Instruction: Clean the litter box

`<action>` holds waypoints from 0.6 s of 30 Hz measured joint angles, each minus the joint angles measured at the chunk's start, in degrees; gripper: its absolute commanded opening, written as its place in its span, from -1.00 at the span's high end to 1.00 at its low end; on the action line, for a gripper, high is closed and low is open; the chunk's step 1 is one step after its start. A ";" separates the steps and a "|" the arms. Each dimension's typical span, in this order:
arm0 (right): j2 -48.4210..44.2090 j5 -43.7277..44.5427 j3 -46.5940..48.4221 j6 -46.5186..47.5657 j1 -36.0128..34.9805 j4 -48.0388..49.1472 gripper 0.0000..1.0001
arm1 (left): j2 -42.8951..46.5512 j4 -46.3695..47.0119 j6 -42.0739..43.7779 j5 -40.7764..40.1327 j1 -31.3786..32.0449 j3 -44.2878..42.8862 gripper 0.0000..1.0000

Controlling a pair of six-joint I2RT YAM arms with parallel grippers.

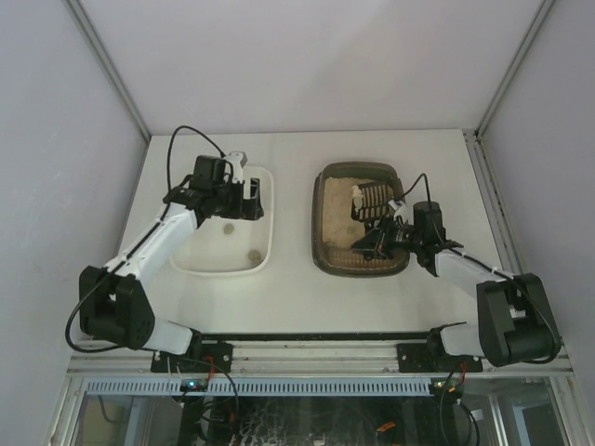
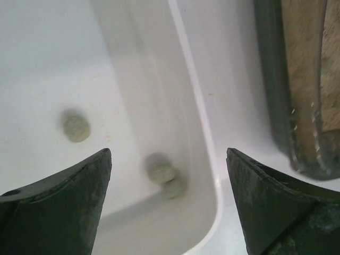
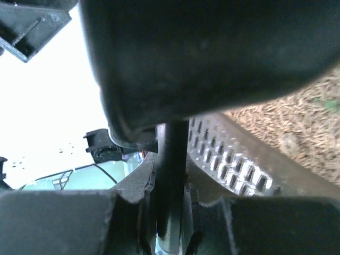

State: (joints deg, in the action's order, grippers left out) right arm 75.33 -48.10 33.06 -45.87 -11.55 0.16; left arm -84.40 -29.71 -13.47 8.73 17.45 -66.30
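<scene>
The flat white table (image 1: 293, 288) carried two trays side by side, set apart. On my right sat the litter box (image 1: 358, 168), a dark brown translucent rectangular plastic tray with rounded corners, bedded in pale beige granular sand (image 1: 337, 218). On the left was the white rectangular plastic tray (image 1: 223, 270), which I took to be the dump spot for waste, close enough that the litter box's wall (image 2: 276, 106) showed just past its rim (image 2: 202, 138) in the left wrist view.

The right gripper (image 1: 379, 232) reached in over the litter box, its fingers clamped on the handle of the small black slotted plastic scoop (image 1: 372, 197). In the right wrist view, the gripper (image 3: 170, 186) pinched that dark handle, and the slotted blade (image 3: 228, 159) was held tilted well above the sand, presumably so grains could sift through. I judged I was mid-scoop.

The left gripper (image 1: 249, 200) hovered over the white tray's right side, fingers spread wide and holding nothing (image 2: 169, 154), likely parked out of the way.

A pale lump (image 1: 356, 193) sat at the scoop's left edge; I could not tell whether it rested on the blade or in the sand. Smallest of all were round greyish pellets in the white tray, one apart (image 2: 77, 128) and two touching in the near corner (image 2: 161, 171).
</scene>
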 measured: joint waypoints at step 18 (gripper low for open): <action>25.77 -13.05 -13.51 -37.13 3.37 74.62 1.00 | 17.38 -5.66 20.26 -5.07 -5.29 11.47 -0.71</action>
State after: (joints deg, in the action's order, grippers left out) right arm 101.10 -61.14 19.55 -83.00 -8.19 74.78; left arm -67.02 -35.38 6.79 3.66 12.16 -54.83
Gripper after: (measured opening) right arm 0.137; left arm 0.846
